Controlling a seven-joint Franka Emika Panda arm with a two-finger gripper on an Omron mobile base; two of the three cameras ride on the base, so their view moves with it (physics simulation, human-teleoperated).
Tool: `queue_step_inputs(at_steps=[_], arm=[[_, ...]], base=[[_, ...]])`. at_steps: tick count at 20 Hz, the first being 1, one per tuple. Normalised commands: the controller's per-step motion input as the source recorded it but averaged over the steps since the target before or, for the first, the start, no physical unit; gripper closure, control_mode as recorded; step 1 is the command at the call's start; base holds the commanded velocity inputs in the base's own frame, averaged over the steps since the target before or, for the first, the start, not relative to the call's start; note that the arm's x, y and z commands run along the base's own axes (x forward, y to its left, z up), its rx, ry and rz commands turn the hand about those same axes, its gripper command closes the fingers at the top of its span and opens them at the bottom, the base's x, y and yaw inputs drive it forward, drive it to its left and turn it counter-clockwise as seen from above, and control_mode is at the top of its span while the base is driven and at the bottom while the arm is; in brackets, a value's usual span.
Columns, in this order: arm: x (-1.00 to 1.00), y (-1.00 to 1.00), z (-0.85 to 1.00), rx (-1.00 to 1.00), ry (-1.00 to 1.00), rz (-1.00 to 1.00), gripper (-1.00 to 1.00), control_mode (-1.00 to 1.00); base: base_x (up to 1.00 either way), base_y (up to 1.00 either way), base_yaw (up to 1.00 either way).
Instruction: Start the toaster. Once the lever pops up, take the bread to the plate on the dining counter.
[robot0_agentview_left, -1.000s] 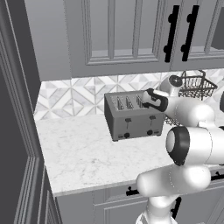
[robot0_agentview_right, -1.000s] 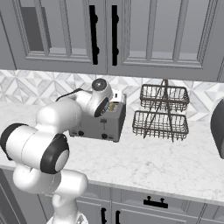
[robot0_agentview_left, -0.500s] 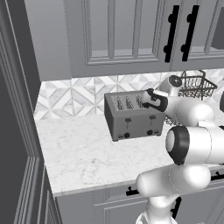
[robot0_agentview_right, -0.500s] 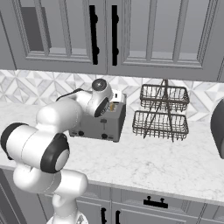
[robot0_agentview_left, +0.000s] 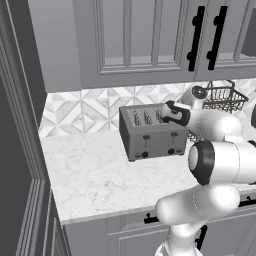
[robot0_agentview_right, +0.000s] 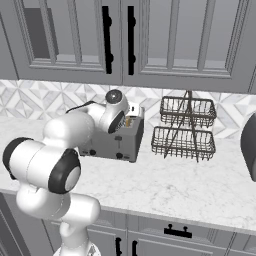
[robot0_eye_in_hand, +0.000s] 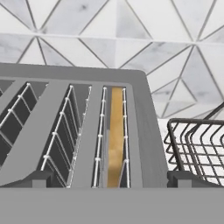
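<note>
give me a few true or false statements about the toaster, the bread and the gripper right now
1. The bread sits down inside a slot of the toaster. True.
2. The bread is in the slot farthest from the wire basket rack. False: it is in the slot nearest the rack.
3. The gripper is shut on the bread. False: its jaws stand open above the toaster top, holding nothing.
4. The toaster stands on the marble worktop in front of the patterned tile backsplash. True.
5. The toaster's front face carries two black levers and two black knobs. True.
6. The wire basket rack holds a plate. False: its baskets look empty.
</note>
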Motion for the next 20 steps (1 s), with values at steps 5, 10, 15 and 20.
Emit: queue_step_inputs(at_steps=[5,10,15,20], arm=[[0.15,0.00,-0.06,0.00,0.00,0.00,-1.00,-1.00],[0.05,0.00,-0.08,0.00,0.00,0.00,-1.00,-1.00],[0.02,0.00,-0.05,0.00,0.00,0.00,-1.00,-1.00],[0.00,0.00,0.00,0.00,0.00,0.00,-1.00,-1.00]], base=[[0.00,0.00,0.00],[0.00,0.00,0.00],[0.00,0.00,0.00],[0.00,0.00,0.00]])
